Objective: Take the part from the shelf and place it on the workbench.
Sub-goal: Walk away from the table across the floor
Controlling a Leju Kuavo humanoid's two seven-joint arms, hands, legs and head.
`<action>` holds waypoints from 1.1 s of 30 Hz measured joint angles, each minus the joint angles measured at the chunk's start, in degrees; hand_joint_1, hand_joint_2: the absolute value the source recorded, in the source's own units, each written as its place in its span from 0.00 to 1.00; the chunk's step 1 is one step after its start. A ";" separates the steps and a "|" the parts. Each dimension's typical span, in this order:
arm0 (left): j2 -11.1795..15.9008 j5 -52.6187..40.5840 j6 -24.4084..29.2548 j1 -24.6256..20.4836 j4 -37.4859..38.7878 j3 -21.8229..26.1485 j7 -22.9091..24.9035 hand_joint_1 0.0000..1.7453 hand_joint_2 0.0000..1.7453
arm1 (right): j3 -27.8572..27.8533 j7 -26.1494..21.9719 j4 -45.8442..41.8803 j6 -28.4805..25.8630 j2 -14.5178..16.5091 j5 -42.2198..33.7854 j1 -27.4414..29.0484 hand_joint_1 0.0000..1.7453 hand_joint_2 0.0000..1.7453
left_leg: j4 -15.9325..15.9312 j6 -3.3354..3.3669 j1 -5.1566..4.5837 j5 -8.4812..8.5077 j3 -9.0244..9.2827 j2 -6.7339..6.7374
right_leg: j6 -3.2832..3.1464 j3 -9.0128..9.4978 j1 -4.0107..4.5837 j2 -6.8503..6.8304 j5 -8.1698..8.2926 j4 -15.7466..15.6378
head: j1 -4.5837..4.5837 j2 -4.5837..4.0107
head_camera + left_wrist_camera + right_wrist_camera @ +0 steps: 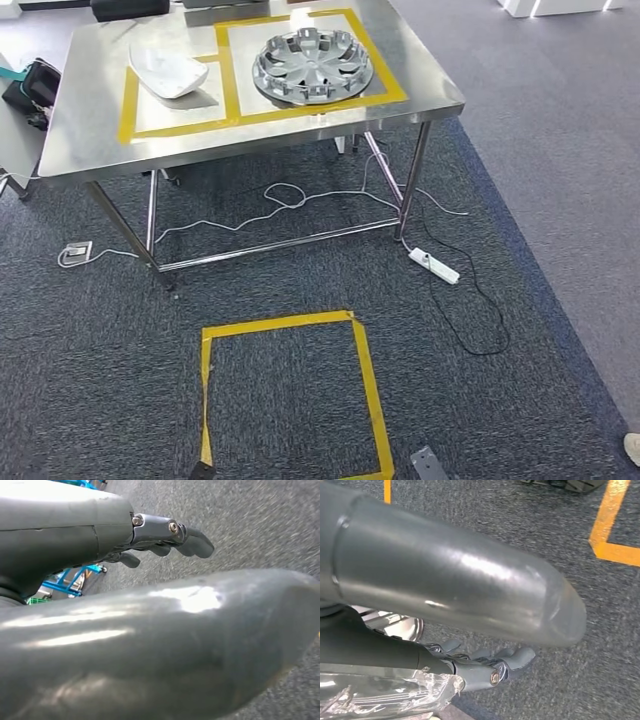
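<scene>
In the head view a steel workbench (90,110) stands ahead of me across the carpet. A silver wheel cover (311,66) lies in the larger yellow-taped box on its top. A white curved part (167,72) lies in the smaller taped box to its left. My left hand (151,630) hangs over the carpet, its dark fingers (188,540) slightly bent and holding nothing. My right hand (471,600) also hangs above the carpet, its fingers (508,660) slightly bent, apart from the thumb, with nothing in them.
A yellow tape square (370,390) marks the carpet in front of the bench. A white power strip (434,265) and loose cables lie under and beside the bench legs. A black bag (34,85) sits on a surface at the far left. Blue shelf framing (64,580) shows behind my left hand.
</scene>
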 joint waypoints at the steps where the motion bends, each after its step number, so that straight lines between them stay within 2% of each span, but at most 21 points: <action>1: -0.02 -0.01 0.00 -0.03 0.00 -0.07 0.00 0.00 0.00 | -0.09 -0.01 0.00 0.01 -0.02 -0.01 -0.02 0.00 0.00 | -4.07 0.10 0.05 0.19 2.87 -0.06 | 0.29 -0.63 0.04 0.03 0.36 0.38 | 0.02 0.00; 3: -0.05 -0.02 0.00 0.01 0.01 -0.20 0.00 0.00 0.00 | -0.22 -0.04 0.00 0.02 -0.07 -0.02 -0.06 0.00 0.00 | -9.18 0.66 -0.09 -0.62 5.77 -0.18 | 0.90 -1.55 0.12 0.07 1.41 0.74 | 0.03 0.00; 5: -0.07 -0.01 0.00 0.09 0.03 -0.21 0.01 0.00 0.00 | -0.31 -0.07 0.11 0.02 -0.07 -0.03 0.10 0.00 0.00 | -10.06 1.70 -0.36 -0.21 5.13 -0.14 | 1.58 -2.15 -0.13 0.06 2.53 0.55 | 0.02 0.00; 6: -0.09 0.02 -0.01 0.10 0.03 -0.19 0.02 0.00 0.00 | -0.40 -0.07 0.20 0.03 -0.07 -0.04 0.28 0.00 0.00 | -10.07 2.21 -0.42 0.39 4.59 -0.06 | 1.90 -2.55 -0.30 0.06 2.07 0.74 | 0.07 0.01; 8: -0.13 0.10 -0.10 0.11 0.04 -0.17 0.07 0.00 0.00 | -0.57 -0.03 0.38 0.09 -0.05 -0.08 0.58 0.00 0.00 | -10.18 3.12 -0.39 1.73 3.30 0.11 | 2.41 -3.89 -0.47 0.14 -2.30 4.25 | 0.23 0.01; 10: -0.14 0.16 -0.22 0.10 0.04 -0.19 0.14 0.00 0.00 | -0.64 0.06 0.42 0.11 -0.03 0.00 0.64 0.00 0.00 | -10.15 3.53 -0.58 3.08 1.63 0.08 | 2.66 -5.50 -0.45 0.20 -8.25 11.82 | 0.44 0.00; 11: -0.14 0.20 -0.30 0.11 0.04 -0.20 0.23 0.00 0.00 | -0.64 0.20 0.43 0.04 -0.02 0.18 0.61 0.00 0.00 | -10.14 3.55 -0.68 3.73 0.72 -0.04 | 2.69 -5.89 -0.44 0.21 -9.51 15.35 | 0.51 0.00; 12: -0.14 0.24 -0.39 0.12 0.04 -0.22 0.41 0.00 0.00 | -0.64 0.45 0.44 -0.12 -0.02 0.47 0.58 0.00 0.00 | -10.13 3.49 -0.78 4.36 -0.21 -0.24 | 2.62 -5.73 -0.41 0.23 -9.16 17.55 | 0.51 0.00; 13: -0.14 0.28 -0.48 0.13 0.04 -0.25 0.63 0.00 0.00 | -0.64 0.77 0.44 -0.36 -0.02 0.82 0.57 0.00 0.00 | -10.12 3.39 -0.84 4.99 -1.12 -0.55 | 2.44 -4.76 -0.37 0.32 -7.49 17.98 | 0.52 0.00; 15: -0.16 0.33 -0.58 0.08 0.04 -0.47 1.05 0.00 0.00 | -0.64 1.48 0.44 -0.88 -0.03 1.63 0.58 0.00 0.00 | -10.08 3.09 -0.87 6.45 -2.74 -1.32 | 1.71 0.00 -0.24 1.50 -4.27 13.14 | 0.51 0.00; 17: -0.19 0.34 -0.72 -0.03 0.04 -0.99 1.33 0.00 0.00 | -0.62 2.05 0.45 -1.17 -0.06 2.40 0.53 0.00 0.00 | -9.95 2.63 -0.98 7.77 -3.78 -2.21 | 1.10 6.64 -0.18 3.48 -5.70 3.93 | 0.49 0.00; 18: -0.20 0.35 -0.85 -0.06 0.04 -1.22 1.48 0.00 0.00 | -0.57 2.37 0.49 -1.25 -0.08 2.86 0.49 0.00 0.00 | -9.94 2.33 -0.96 8.37 -4.03 -2.65 | 0.96 8.71 -0.12 4.06 -7.14 0.58 | 0.46 0.00; 20: -0.14 0.41 -1.33 0.01 0.04 -1.47 1.83 0.00 0.00 | -0.31 3.14 0.58 -1.36 -0.03 3.98 0.46 0.00 0.00 | -10.10 1.59 -0.84 9.45 -4.36 -3.59 | 0.80 9.48 -0.06 3.35 -7.94 -1.59 | 0.48 0.00; 21: -0.09 0.45 -1.60 0.06 0.04 -1.53 2.02 0.00 0.00 | -0.07 3.59 0.63 -1.43 -0.02 4.59 0.44 0.00 0.00 | -9.98 1.23 -0.77 9.35 -4.63 -3.68 | 0.41 9.16 -0.09 2.76 -7.51 -1.56 | 0.46 0.00; 23: 0.00 0.51 -2.11 0.12 0.04 -1.67 2.30 0.00 0.00 | 0.50 4.37 0.72 -1.59 -0.01 5.81 0.51 0.00 0.00 | -7.18 0.60 -0.71 6.12 -5.89 -2.72 | -0.40 8.39 -0.31 1.44 -6.48 -1.68 | 0.11 0.00; 25: 0.05 0.49 -2.61 0.13 0.04 -2.00 2.77 0.00 0.00 | 1.07 5.04 0.78 -1.68 -0.07 6.84 0.69 0.00 0.00 | -0.32 0.00 -0.54 0.62 -7.98 -1.25 | -0.73 7.50 -0.28 0.12 -5.68 -1.64 | -0.27 0.00; 27: 0.10 0.44 -3.02 0.13 0.04 -2.46 3.39 0.00 0.00 | 1.67 5.61 0.83 -1.51 -0.07 7.53 0.89 0.00 0.00 | 5.61 -0.56 -0.27 -1.44 -9.05 -0.76 | -0.55 6.75 -0.31 -1.46 -5.05 -1.49 | -0.30 0.00; 28: 0.10 0.42 -3.15 0.12 0.04 -2.64 3.64 0.00 0.00 | 1.95 5.80 0.85 -1.39 -0.07 7.74 0.92 0.00 0.00 | 6.01 -0.78 -0.10 -0.87 -8.33 -0.59 | -0.38 6.44 -0.37 -2.24 -4.82 -1.35 | -0.31 0.00; 29: 0.11 0.40 -3.22 0.10 0.04 -2.74 3.79 0.00 0.00 | 2.17 5.93 0.85 -1.26 -0.06 7.89 0.92 0.00 0.00 | 4.06 -0.96 0.06 0.39 -6.47 -0.21 | -0.18 6.22 -0.47 -2.92 -4.64 -1.15 | -0.31 0.00; 31: 0.07 0.36 -3.32 0.08 0.04 -2.91 3.97 0.00 0.00 | 2.44 6.01 0.85 -1.11 -0.07 8.00 0.89 0.00 0.00 | -3.34 -1.16 0.12 2.44 -1.17 2.14 | 0.39 5.64 -0.45 -4.12 -4.59 -0.52 | -0.45 0.00; 33: 0.01 0.32 -3.38 0.10 0.04 -3.05 4.02 0.00 0.00 | 2.66 6.04 0.87 -1.07 -0.08 8.04 0.87 0.00 0.00 | -8.02 -0.43 -0.08 2.62 1.59 4.13 | 1.03 5.09 -0.10 -5.18 -4.77 0.10 | -0.41 0.00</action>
